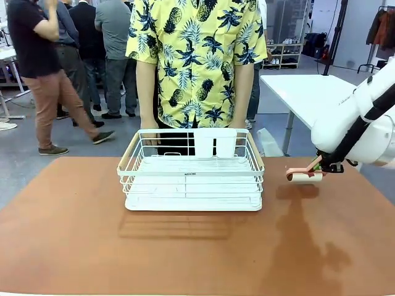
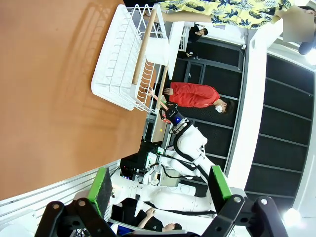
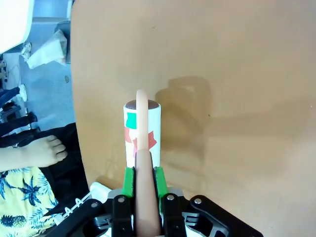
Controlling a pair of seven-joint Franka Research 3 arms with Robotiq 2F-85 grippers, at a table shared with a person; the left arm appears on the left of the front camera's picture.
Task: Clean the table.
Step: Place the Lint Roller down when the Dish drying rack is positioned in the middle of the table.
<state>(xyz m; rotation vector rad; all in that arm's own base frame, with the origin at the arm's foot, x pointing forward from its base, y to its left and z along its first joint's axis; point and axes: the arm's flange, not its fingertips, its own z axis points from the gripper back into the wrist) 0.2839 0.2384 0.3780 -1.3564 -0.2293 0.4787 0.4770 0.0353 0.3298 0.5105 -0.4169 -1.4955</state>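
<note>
The brown surface (image 1: 74,246) takes up pretty much the lower half of the front view, left edge to right. Left arm's gripper (image 2: 160,190) is up in the air past the surface's edge w/ its green pads (image 2: 101,190) wide apart, nothing btwn them, so jaws are apart.

Middle of the surface, toward the far side: a white wire rack (image 1: 192,176) w/ pale wooden top rails, sitting flat. A person in a yellow pineapple shirt (image 1: 196,55) stands right behind it, arms hanging down.

Right of the rack, the right gripper (image 1: 326,165) comes in from the right edge, jaws clamped on the pinkish handle of a lint roller (image 1: 305,176). The roller is white w/ some green and red print on it, lying sideways, low over the surface near its far right part; can't tell if it's actually touching. Its shadow falls on the surface just beside it. Behind that, off to the right, there's a smaller white table (image 1: 308,92).
</note>
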